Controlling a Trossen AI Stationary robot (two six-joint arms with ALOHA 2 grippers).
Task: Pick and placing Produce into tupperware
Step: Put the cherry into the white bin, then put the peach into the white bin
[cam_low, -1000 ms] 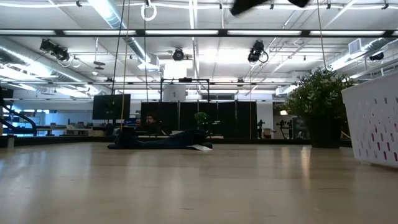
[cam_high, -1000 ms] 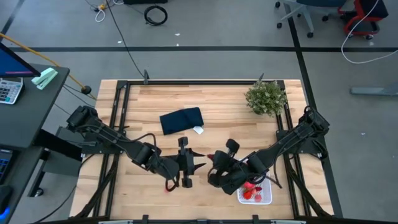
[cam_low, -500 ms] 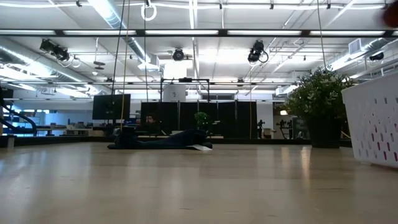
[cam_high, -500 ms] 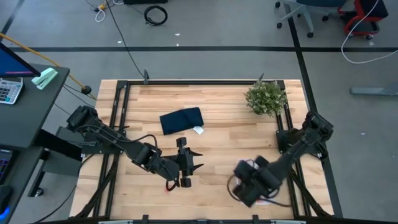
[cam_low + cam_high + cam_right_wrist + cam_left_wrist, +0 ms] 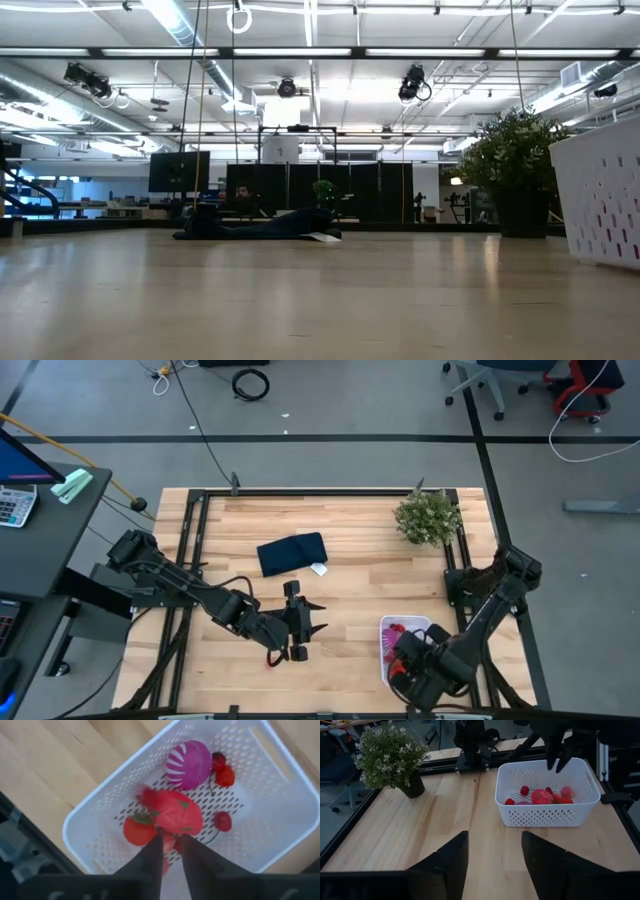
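Right gripper (image 5: 169,851) over white tupperware (image 5: 385,628) at worktop's near right corner, jaws slightly apart, empty, left gripper (image 5: 492,851) mid-worktop, jaws wide, right wrist view shows purple striped ball (image 5: 189,764) among red produce (image 5: 175,812)

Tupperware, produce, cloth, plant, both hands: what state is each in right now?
Tupperware: upright, holding produce.
Produce: inside the tupperware, loose.
Cloth: folded, flat on table.
Plant: upright.
Left hand: open, empty, above table.
Right hand: over tupperware, fingers slightly apart, holding nothing.
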